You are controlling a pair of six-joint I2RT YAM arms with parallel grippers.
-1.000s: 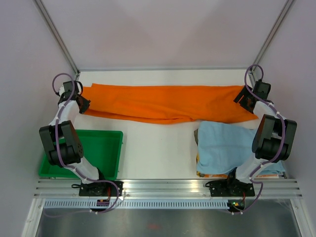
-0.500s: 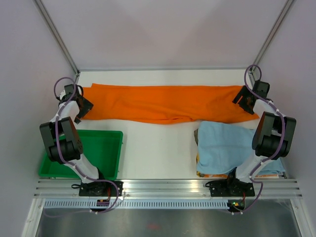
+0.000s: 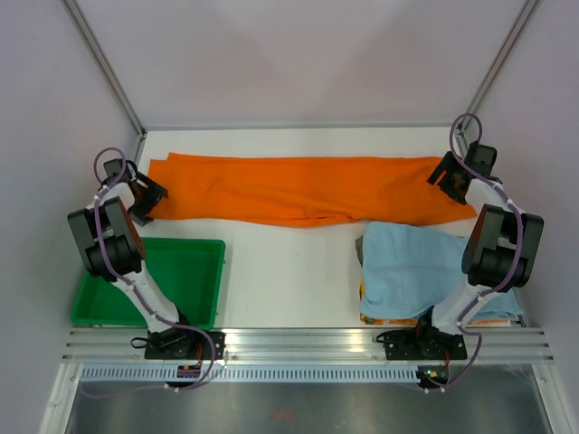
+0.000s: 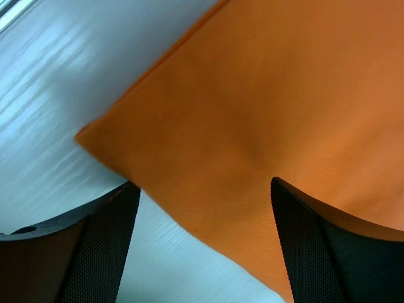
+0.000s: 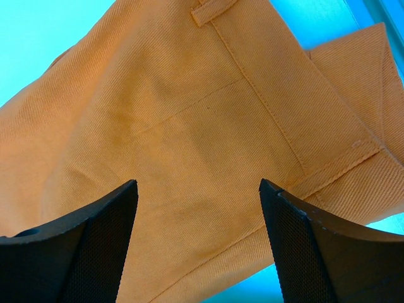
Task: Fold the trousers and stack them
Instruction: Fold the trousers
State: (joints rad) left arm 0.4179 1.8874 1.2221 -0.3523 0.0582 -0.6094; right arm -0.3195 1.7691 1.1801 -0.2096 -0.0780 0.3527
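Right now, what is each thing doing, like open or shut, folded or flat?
Bright orange soft-fabric trousers: laid out long and flat, not held.
Light blue cloth: folded, lying flat.
Green plastic tray: nothing visible inside.
Left gripper: open, over one trouser end.
Right gripper: open, over the waistband end.

Trousers point(image 3: 298, 188) span the far side of the table point(image 3: 289, 271) between my left gripper point(image 3: 147, 193) and right gripper point(image 3: 441, 174); tray point(image 3: 194, 271) sits near left, cloth point(image 3: 407, 267) near right.
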